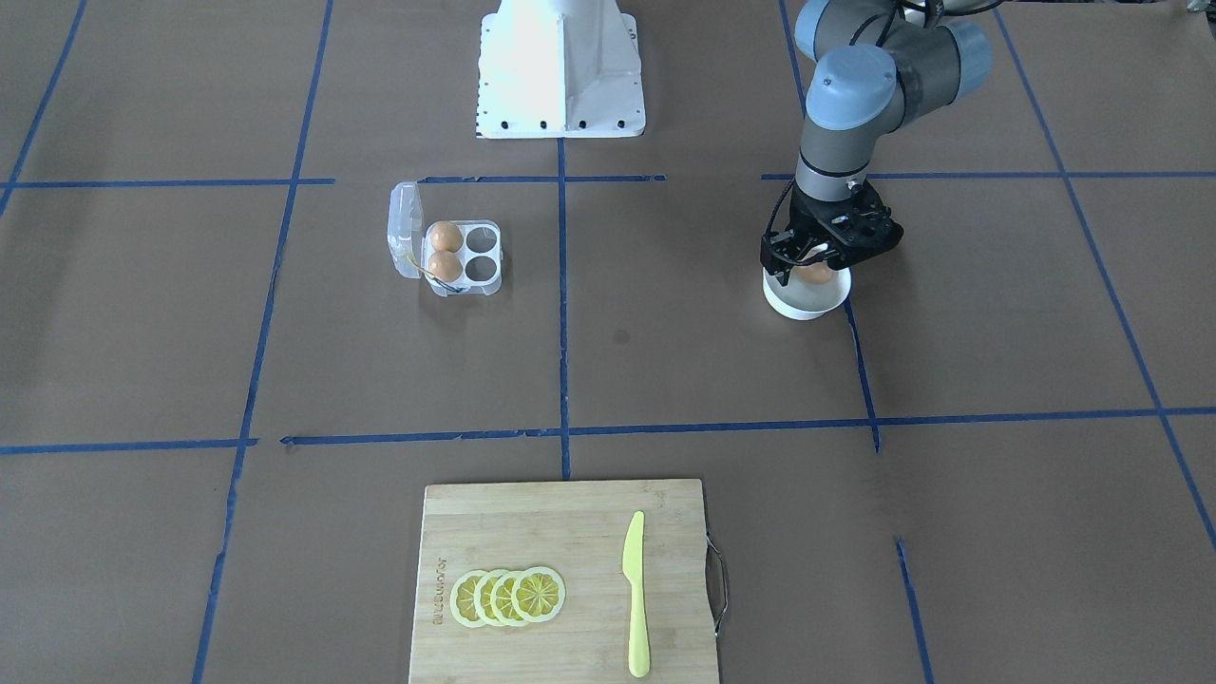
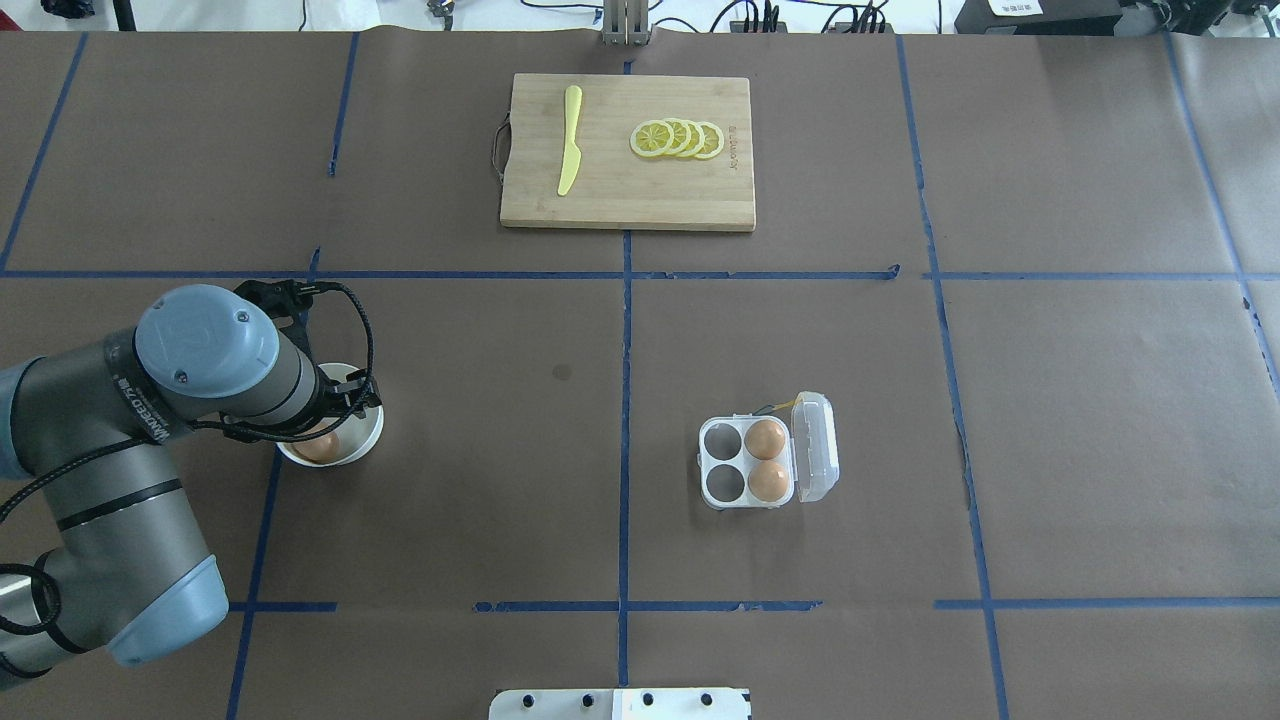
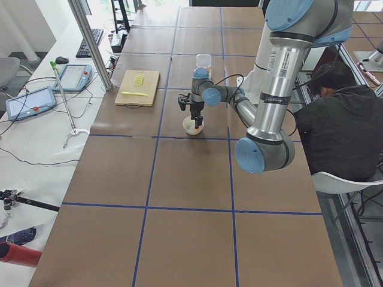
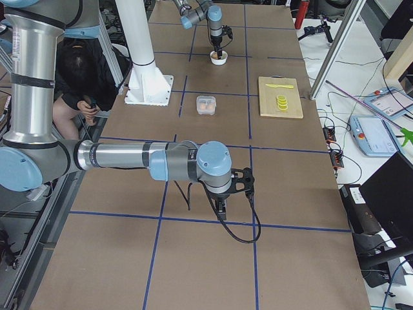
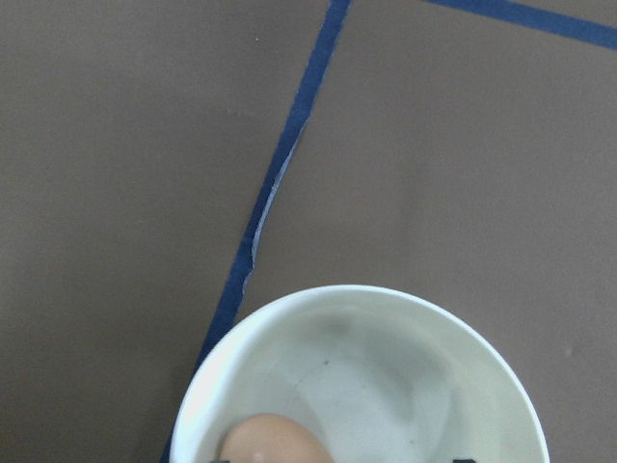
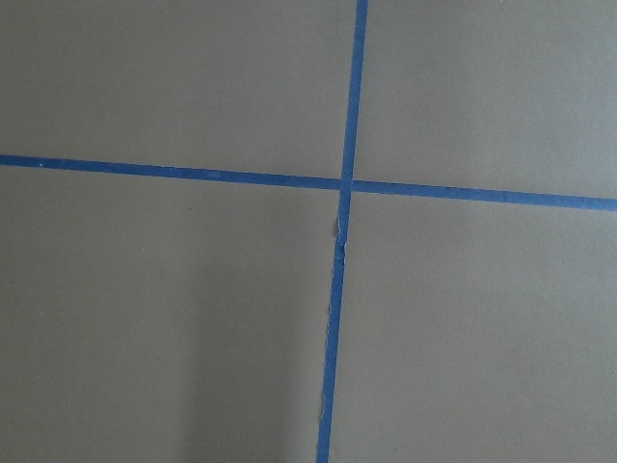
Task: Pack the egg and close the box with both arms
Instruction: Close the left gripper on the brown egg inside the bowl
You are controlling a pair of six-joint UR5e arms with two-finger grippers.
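One orange-brown egg [image 1: 815, 276] lies in a white bowl [image 1: 806, 306], also seen in the overhead view [image 2: 318, 447] and low in the left wrist view [image 5: 275, 442]. My left gripper [image 1: 812, 267] hangs down into the bowl [image 2: 368, 437] with its jaws spread either side of the egg; it looks open. The clear egg box [image 1: 480, 269] stands open, lid [image 1: 406, 228] upright, with two eggs [image 2: 766, 438] in the cups by the hinge and two cups empty. My right gripper [image 4: 222, 206] hovers high over bare table far from the box; I cannot tell its state.
A wooden cutting board [image 1: 560, 522] with a yellow knife [image 1: 635, 594] and lemon slices [image 1: 508, 597] lies at the operators' edge. The white pedestal base [image 1: 560, 66] stands behind the box. Blue tape lines grid the brown table. A person sits beside the table.
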